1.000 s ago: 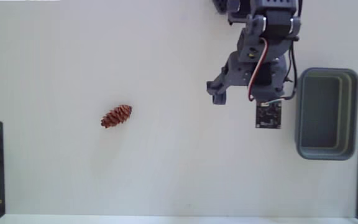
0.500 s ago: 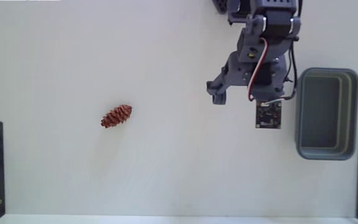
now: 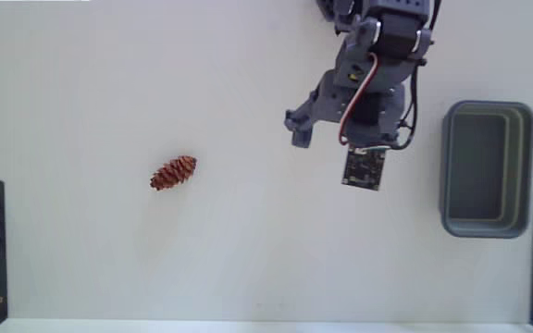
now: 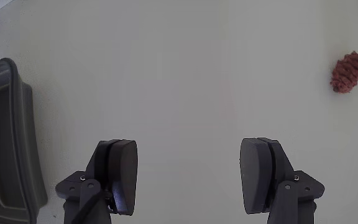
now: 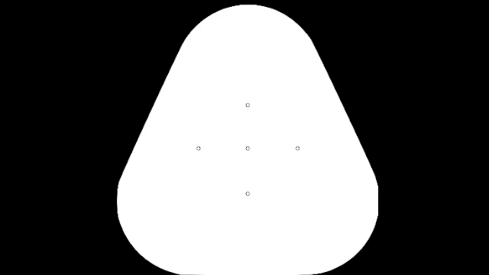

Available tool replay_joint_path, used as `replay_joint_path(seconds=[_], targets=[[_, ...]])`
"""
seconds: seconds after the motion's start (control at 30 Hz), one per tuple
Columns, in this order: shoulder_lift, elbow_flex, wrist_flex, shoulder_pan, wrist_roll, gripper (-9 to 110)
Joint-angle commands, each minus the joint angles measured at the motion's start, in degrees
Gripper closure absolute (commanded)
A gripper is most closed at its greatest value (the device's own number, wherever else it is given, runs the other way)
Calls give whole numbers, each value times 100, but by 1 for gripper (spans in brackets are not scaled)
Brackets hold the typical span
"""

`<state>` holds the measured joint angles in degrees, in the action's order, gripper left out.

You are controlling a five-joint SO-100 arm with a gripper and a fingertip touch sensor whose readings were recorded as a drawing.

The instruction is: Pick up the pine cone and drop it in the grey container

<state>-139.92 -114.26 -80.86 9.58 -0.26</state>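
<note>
The pine cone [image 3: 174, 173] lies alone on the white surface [image 3: 109, 74], left of centre in the fixed view and slightly tilted, with open space on every side; that likely makes it easy to approach from above. The grey container [image 3: 486, 169] sits at the right edge of that view, well apart from the cone, so a carry across most of the surface will be needed once the cone is held.

The arm reaches in from the far edge, top centre-right in the fixed view, its forearm angled toward the left with the pincer [image 3: 305, 125] between container and cone, nearer the container. In the wrist view the pincer [image 4: 188, 177] has its two jaws spread wide with nothing but bare surface between them. The cone [image 4: 346, 72] shows there at the upper right, and the container's rim [image 4: 11, 124] at the left edge. By these pictures the reach is just beginning: the cone sits untouched and off to one side of the pincer's line.
</note>
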Motion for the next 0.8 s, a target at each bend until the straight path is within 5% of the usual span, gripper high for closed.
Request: replay_joint_path(seconds=[0.0, 0.77], targets=[[-219, -30, -110, 381, 26, -9], [-219, -30, -110, 2167, 26, -9]])
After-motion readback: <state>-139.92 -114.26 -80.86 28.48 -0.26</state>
